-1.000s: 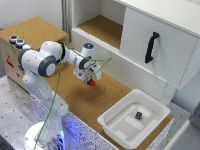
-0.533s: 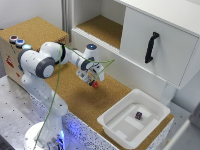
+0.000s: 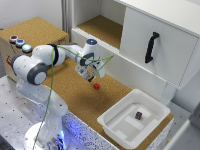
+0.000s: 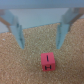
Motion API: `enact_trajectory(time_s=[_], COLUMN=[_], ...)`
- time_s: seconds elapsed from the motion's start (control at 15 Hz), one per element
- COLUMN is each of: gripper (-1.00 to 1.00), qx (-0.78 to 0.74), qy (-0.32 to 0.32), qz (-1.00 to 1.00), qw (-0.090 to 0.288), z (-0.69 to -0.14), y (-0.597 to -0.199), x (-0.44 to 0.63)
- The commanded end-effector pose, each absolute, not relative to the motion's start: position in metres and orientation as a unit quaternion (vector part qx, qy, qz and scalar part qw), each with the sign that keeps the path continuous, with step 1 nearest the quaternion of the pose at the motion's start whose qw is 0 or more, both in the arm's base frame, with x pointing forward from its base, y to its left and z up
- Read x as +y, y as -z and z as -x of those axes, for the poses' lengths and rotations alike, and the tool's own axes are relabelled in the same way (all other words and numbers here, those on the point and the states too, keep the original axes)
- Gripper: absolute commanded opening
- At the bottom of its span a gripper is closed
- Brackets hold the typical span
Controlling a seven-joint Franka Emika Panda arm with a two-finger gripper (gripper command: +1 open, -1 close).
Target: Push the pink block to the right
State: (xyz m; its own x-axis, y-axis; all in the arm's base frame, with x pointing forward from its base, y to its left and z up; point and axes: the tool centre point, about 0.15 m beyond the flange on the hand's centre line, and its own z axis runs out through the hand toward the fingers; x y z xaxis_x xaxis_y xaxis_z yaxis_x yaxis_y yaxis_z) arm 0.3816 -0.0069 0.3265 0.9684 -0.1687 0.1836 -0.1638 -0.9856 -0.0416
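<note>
We see a cork-covered table (image 3: 75, 95) with a white cupboard (image 3: 155, 45) behind it, whose shut door carries a black handle (image 3: 151, 47). A white plastic tray (image 3: 117, 127) sits at the exterior view's right and holds a small dark purple cube (image 3: 138, 115). A cork-topped box (image 3: 35, 32) at the exterior view's left bears round buttons (image 3: 20, 43). Nothing lies on the cork between the pink block (image 3: 96, 86) and the tray. The pincer (image 3: 93, 76) hangs just above the cork with its two pale fingers (image 4: 17, 31) spread wide apart, gripping nothing. The pink block rests on the table near the fingertips, apart from them; the wrist view shows it as a matt cube marked with a dark letter H. The cork looks grainy, the tray smooth, and a green cable (image 3: 51, 85) runs along the arm (image 3: 35, 67)
</note>
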Motion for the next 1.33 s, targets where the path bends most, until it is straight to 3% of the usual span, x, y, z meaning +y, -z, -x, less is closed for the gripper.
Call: enact_trajectory(time_s=[0.0, 0.8, 1.27], gripper=[1.00, 1.00, 1.00], qx=[0.075, 0.091, 0.095], qy=[0.089, 0.096, 0.058], qz=[0.993, 0.991, 0.994], qw=[0.016, 0.007, 0.014], z=[-0.377, -0.380, -0.377], y=[-0.332, -0.329, -0.260], x=[-0.013, -0.009, -0.019])
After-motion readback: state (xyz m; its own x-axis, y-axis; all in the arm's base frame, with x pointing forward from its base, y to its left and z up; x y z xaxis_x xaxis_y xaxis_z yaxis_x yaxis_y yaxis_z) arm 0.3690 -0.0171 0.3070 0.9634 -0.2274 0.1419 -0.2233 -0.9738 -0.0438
